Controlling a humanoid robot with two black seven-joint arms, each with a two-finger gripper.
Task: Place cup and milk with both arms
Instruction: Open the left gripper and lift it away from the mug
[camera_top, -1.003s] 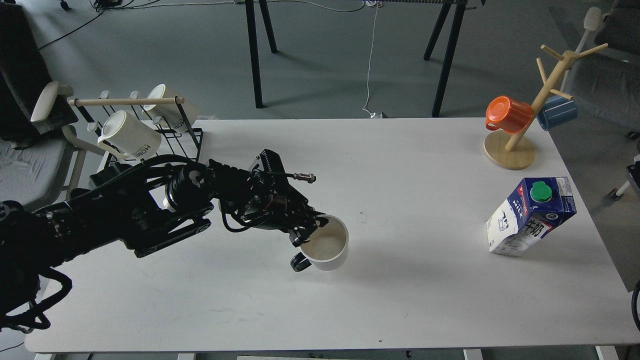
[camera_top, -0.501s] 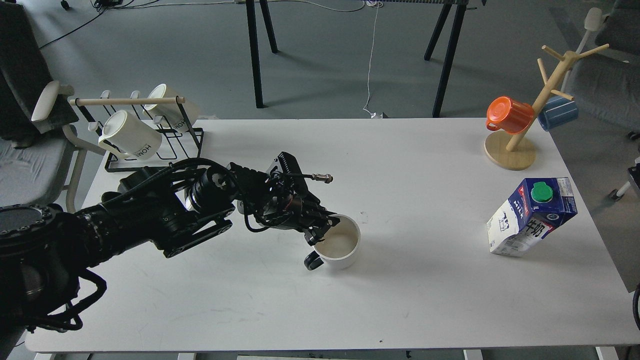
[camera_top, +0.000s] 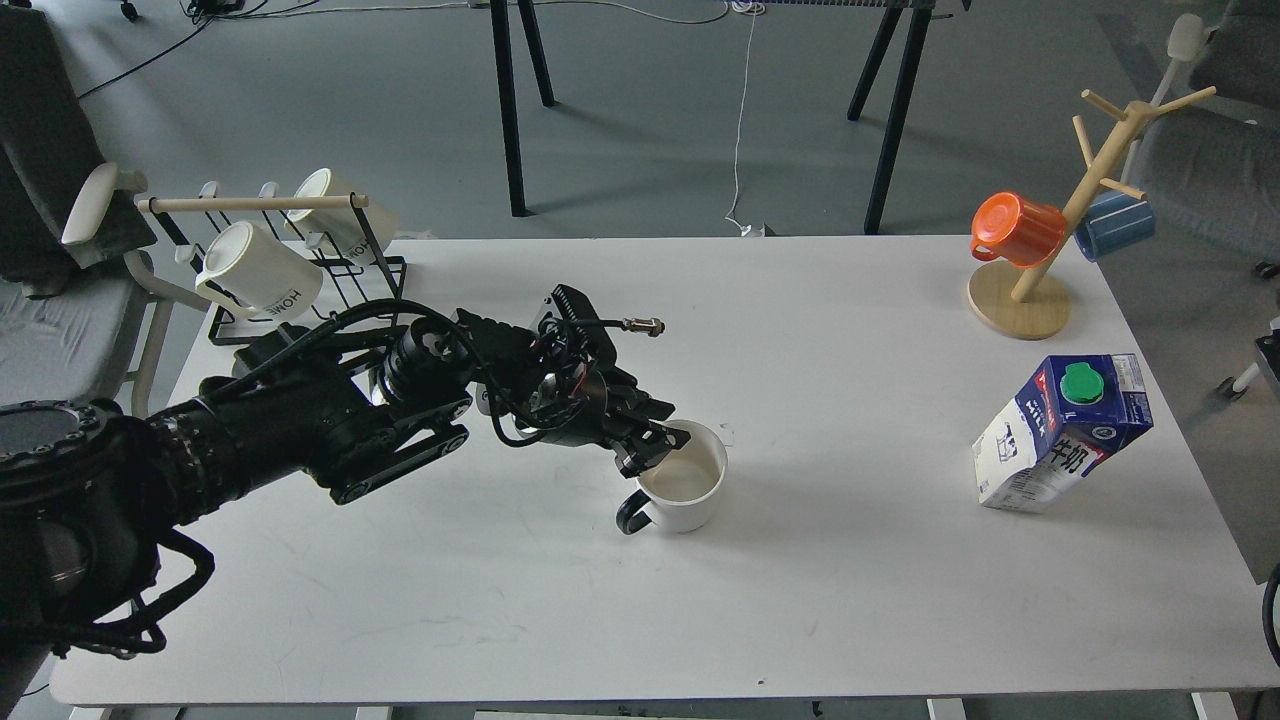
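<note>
Since one second ago the left gripper (camera_top: 655, 448) and the cup (camera_top: 683, 477) have shifted together toward the middle of the smooth white table (camera_top: 820, 600). Its dark fingers are at the cup's left rim, but I cannot tell if they clamp it. This round white cup stands upright, black curved handle below the gripper. Far to the gripper's right stands the boxy milk (camera_top: 1062, 432) carton, well apart
</note>
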